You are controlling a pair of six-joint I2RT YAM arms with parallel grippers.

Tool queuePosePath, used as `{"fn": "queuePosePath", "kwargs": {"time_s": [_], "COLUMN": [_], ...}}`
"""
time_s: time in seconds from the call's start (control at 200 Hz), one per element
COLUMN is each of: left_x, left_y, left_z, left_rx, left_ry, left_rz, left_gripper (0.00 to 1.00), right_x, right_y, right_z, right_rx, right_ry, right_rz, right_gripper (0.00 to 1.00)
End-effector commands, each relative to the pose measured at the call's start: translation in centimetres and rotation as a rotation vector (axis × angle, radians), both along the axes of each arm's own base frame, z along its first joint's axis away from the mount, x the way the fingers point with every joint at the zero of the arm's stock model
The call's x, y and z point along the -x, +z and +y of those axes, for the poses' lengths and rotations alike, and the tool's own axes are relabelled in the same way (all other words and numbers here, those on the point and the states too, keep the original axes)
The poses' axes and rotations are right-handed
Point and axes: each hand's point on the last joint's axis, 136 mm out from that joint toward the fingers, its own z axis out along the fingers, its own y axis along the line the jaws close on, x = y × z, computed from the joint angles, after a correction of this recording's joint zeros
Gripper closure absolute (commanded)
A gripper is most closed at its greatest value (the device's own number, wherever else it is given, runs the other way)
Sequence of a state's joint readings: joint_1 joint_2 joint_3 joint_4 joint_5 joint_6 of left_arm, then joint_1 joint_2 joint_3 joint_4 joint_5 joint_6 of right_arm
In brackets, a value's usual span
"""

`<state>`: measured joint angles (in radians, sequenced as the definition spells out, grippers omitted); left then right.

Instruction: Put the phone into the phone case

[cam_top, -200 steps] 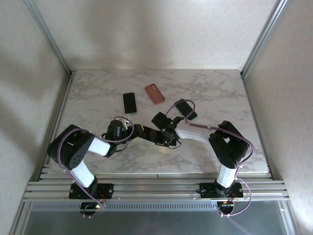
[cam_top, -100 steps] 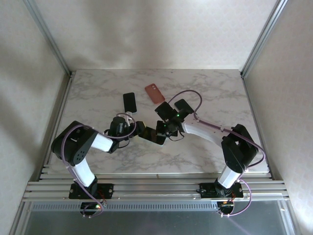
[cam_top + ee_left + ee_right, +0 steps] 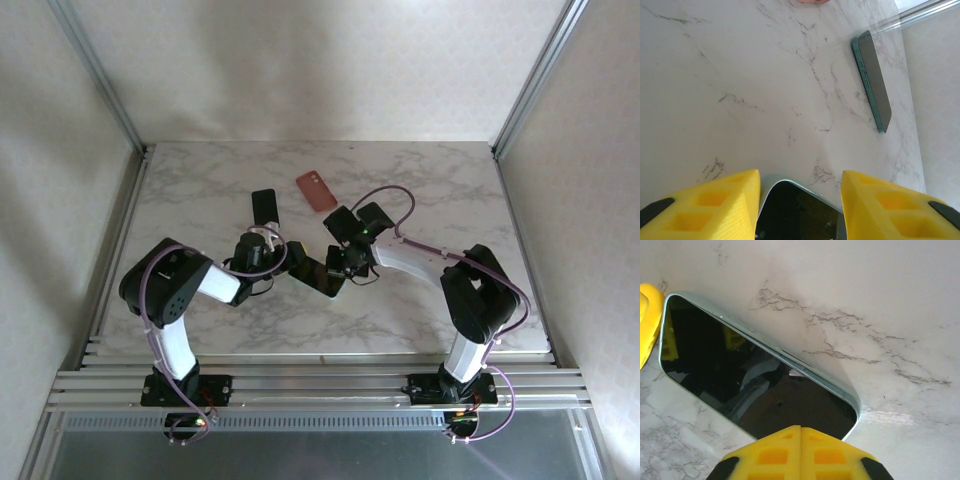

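Observation:
A phone (image 3: 326,281) with a dark screen and pale green rim is at mid-table. In the left wrist view it (image 3: 800,215) lies between my left gripper's (image 3: 800,176) yellow fingers, which touch its two sides. My left gripper (image 3: 298,252) holds it from the left, one end raised off the marble. My right gripper (image 3: 801,430) is shut with its joined tips on the opposite end of the phone (image 3: 750,385); in the top view it (image 3: 340,266) comes from the right. The salmon phone case (image 3: 316,190) lies apart at the back.
A black phone (image 3: 264,208) lies behind my left arm. A dark teal phone (image 3: 378,220) lies behind my right forearm, also seen as the teal phone (image 3: 872,80) in the left wrist view. Metal frame posts (image 3: 530,75) edge the marble table (image 3: 440,180).
My right gripper has moved back and slightly right along the phone, its forearm swinging toward the back. My left arm has shifted right and the phone has slid a little right with it.

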<state>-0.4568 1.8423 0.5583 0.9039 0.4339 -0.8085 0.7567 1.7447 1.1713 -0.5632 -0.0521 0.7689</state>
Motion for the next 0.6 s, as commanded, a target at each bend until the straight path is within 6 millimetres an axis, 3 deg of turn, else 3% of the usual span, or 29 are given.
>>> {"fn": "queuePosePath", "kwargs": {"time_s": [0.0,0.596], "left_x": [0.3,0.2], "left_y": [-0.6,-1.3], "left_z": [-1.2,-1.2], "left_rx": [0.011,-0.008], "left_ry": [-0.039,-0.044], "left_rz": [0.024,0.037], "left_gripper": [0.54,0.55], "right_x": [-0.3,0.1], "right_y": [-1.3,-4.2], "right_z": [-1.5,-1.6], "right_rx": [0.025,0.033], "right_ry": [-0.019,-0.014], "right_rz": [0.016,0.099], "right_gripper": [1.0,1.0]}}
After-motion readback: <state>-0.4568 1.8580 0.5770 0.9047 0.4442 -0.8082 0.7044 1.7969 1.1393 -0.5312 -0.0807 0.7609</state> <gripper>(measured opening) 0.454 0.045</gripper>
